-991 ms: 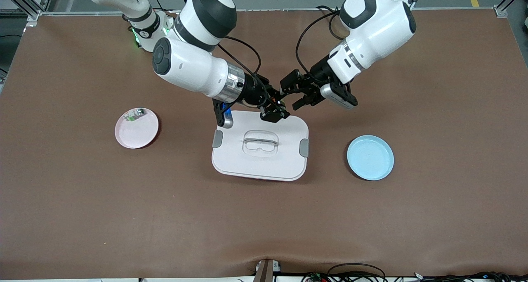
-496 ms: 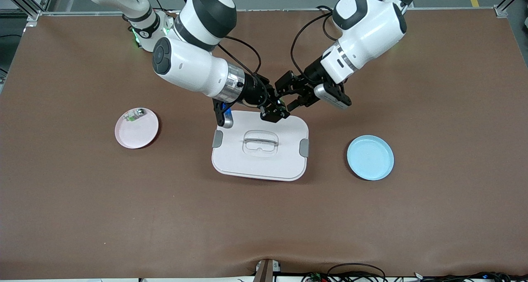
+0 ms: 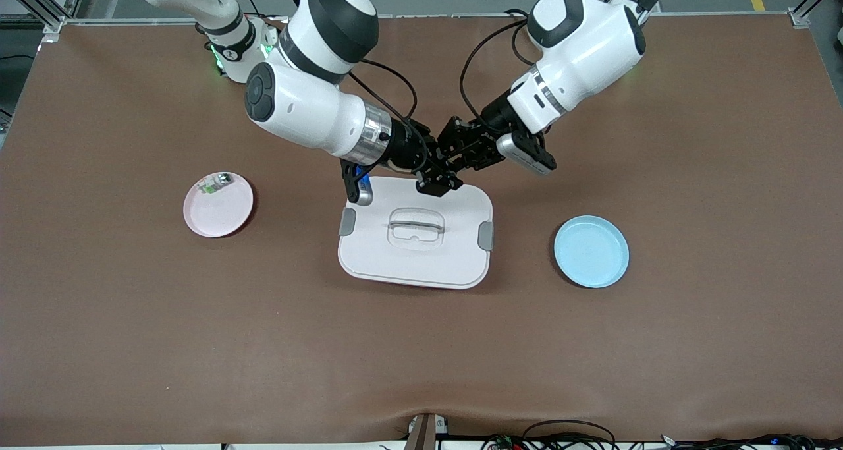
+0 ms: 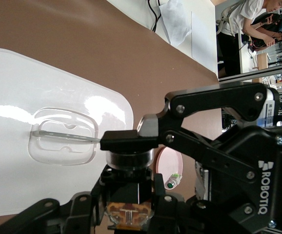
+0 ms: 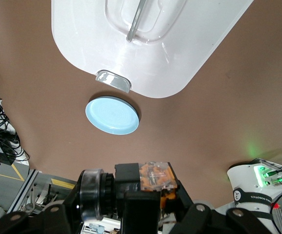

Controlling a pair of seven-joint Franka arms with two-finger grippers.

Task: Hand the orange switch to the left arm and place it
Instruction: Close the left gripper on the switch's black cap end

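The two grippers meet in the air over the edge of the box [image 3: 415, 232] nearest the robots' bases, high enough that neither touches the lid. The right gripper [image 3: 440, 176] is clamped on the switch [image 5: 155, 178], whose orange body shows between its fingers in the right wrist view. The left gripper [image 3: 454, 153] has its fingers pressed onto the same part from the other end: in the left wrist view one finger [image 4: 126, 141] of the right gripper lies across the round cap just above the left gripper's fingers. Both hands therefore hold the switch at once, which looks like the handover itself, with release by the right gripper judged to be the next step.

The meeting point sits above the box because the box stands between the pink plate [image 3: 218, 204], toward the right arm's end, and the blue plate [image 3: 591, 251], toward the left arm's end. The blue plate is empty and is probably the goal. A small green part [image 3: 212, 184] lies on the pink plate.
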